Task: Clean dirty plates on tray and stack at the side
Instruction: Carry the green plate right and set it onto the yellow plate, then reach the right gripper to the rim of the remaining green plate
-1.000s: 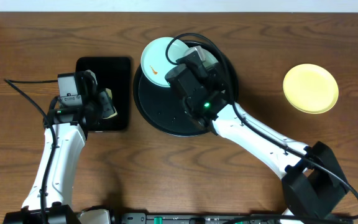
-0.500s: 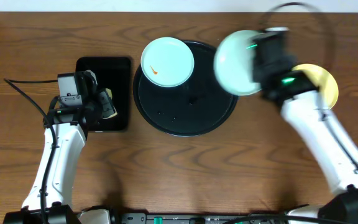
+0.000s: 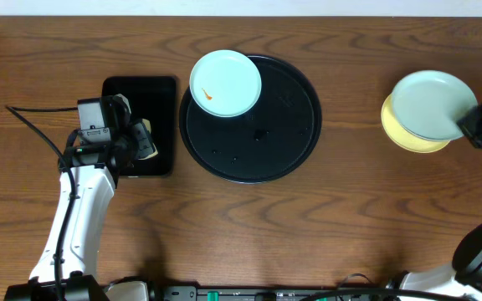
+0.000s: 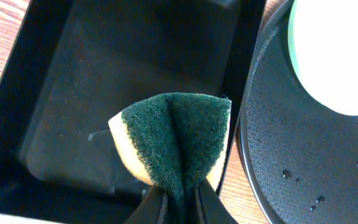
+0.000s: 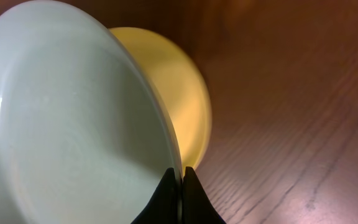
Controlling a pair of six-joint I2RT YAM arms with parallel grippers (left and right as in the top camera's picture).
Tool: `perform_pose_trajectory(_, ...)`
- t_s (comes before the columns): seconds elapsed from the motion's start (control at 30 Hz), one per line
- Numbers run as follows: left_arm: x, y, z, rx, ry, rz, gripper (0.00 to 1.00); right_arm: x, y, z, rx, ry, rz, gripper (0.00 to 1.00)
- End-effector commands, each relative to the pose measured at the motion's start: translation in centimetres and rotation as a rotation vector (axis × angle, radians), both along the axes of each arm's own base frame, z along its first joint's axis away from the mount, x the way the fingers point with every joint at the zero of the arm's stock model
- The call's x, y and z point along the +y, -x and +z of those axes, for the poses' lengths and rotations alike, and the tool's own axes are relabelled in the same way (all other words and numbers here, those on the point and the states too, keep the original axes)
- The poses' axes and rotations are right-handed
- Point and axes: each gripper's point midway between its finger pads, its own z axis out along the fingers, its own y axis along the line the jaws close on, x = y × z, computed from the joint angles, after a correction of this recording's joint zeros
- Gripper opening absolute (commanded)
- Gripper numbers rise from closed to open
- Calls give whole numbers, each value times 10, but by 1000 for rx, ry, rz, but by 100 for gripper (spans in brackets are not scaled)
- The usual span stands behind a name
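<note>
Turquoise is what I have in the right gripper point(image 5: 181, 177): its fingers are pinched hard on the rim of a pale turquoise plate point(image 3: 429, 104), holding it over the yellow plate point(image 3: 402, 139) that sits on the table point(image 3: 350, 217) well to the right of the round tray point(image 3: 295, 125). I hold it by the edge so that it can go down flat on the yellow one and build the stack there, clear of the tray; whether it already touches the yellow plate I cannot tell. A second turquoise plate point(image 3: 225, 82) lies on the tray's upper-left part, overhanging the rim, with an orange smear point(image 3: 208, 94) on it, so I judge that it needs wiping next. Just left of the tray, the left gripper point(image 4: 178, 198) hangs over the small rectangular tray point(image 4: 55, 112), fingers pressed on a folded sponge point(image 4: 176, 134), green side out, ready for that wipe.
</note>
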Motion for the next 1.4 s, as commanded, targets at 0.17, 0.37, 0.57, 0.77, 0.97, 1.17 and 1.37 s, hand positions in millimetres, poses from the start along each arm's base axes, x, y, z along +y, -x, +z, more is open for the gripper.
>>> perform_pose_trajectory(0.17,0,3,-3,8,2,-5,9,-1,-3,-37,19,-115,-24,1)
perform_pose_trajectory(0.37,0,3,-3,7,2,-5,9,-1,-4,-38,21,-112,-17,62)
perform_pose_trajectory(0.57,0,2,-3,4,1,-5,9,40,-22,-27,-85,-175,282,69)
perform_pose_trajectory(0.77,0,0,-2,-7,0,-5,9,118,-51,-15,-122,-118,633,70)
perform_pose_trajectory(0.97,0,0,-2,-6,0,-4,9,234,-80,-4,-182,-17,947,72)
perform_pose_trajectory(1.17,0,4,-4,13,3,-5,9,334,-109,7,-290,295,1117,73)
perform_pose_trajectory(1.37,0,6,-7,23,-9,-25,9,412,-129,9,-443,490,1153,91)
